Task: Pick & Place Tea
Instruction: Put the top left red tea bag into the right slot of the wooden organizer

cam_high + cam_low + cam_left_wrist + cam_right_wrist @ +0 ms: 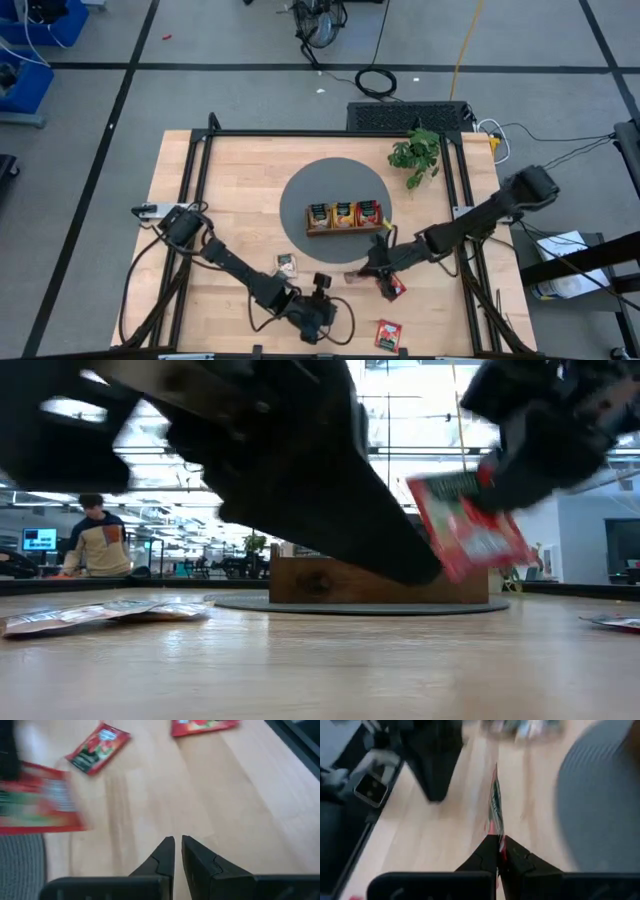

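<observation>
A long brown wooden tray (346, 229) stands on a round grey mat (300, 195), with tea sachets upright in its three compartments. My right gripper (386, 277) is shut on a red sachet (466, 528), which the right wrist view shows edge-on (494, 802). My left gripper (178, 845) is slightly open and holds nothing. It sits low over the wood near the table's near edge (326, 300). Loose sachets lie flat on the table: a pale pair (288, 265) and two red ones ahead of the left gripper (97, 747) (202, 725). My right gripper pinches the red sachet by one short end (496, 836) between its two fingers. The sachet stands on edge in line with the fingers and sticks out ahead of them. It is lifted clear of the table and tilted, its free end hanging lower (478, 555).
A small green plant (416, 152) stands at the far right of the table. A black metal frame (200, 170) runs along the table's sides. A pile of sachets (100, 615) lies at the left in the low view. A person stands in the room behind (95, 545).
</observation>
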{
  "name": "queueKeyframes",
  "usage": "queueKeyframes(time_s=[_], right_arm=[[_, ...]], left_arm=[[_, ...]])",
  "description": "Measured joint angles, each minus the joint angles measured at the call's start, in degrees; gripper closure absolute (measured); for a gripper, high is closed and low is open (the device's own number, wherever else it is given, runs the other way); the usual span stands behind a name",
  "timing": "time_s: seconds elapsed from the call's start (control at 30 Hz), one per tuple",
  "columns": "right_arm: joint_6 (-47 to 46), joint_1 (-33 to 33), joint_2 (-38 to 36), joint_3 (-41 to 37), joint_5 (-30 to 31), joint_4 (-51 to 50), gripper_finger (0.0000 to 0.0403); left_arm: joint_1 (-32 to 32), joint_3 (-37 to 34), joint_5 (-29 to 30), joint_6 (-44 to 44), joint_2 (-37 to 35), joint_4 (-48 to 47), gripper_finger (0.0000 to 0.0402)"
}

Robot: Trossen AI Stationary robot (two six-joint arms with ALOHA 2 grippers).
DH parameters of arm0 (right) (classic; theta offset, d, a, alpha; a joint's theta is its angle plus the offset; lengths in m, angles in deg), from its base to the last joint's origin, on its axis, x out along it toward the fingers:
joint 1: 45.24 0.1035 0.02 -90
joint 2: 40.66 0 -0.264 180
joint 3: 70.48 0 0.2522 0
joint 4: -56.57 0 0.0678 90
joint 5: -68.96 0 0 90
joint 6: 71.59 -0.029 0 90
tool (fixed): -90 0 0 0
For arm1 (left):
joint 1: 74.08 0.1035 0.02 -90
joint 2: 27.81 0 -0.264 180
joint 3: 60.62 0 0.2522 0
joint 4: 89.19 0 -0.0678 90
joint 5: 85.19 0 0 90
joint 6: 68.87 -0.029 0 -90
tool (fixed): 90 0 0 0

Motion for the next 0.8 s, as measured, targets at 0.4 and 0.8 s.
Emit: queueKeyframes(time_s=[0.4,0.8], right_arm=[[22.3,-6.9,-17.3,0.1,18.7,-17.6,0.0402],[18.4,-18.7,-22.1,-12.2,11.4,-5.8,0.0403]], left_arm=[[0.6,-0.5,0.1,0.7,-0.1,-0.8,0.0360],[0.8,-0.5,0.1,2.1,-0.2,-2.2,0.0360]])
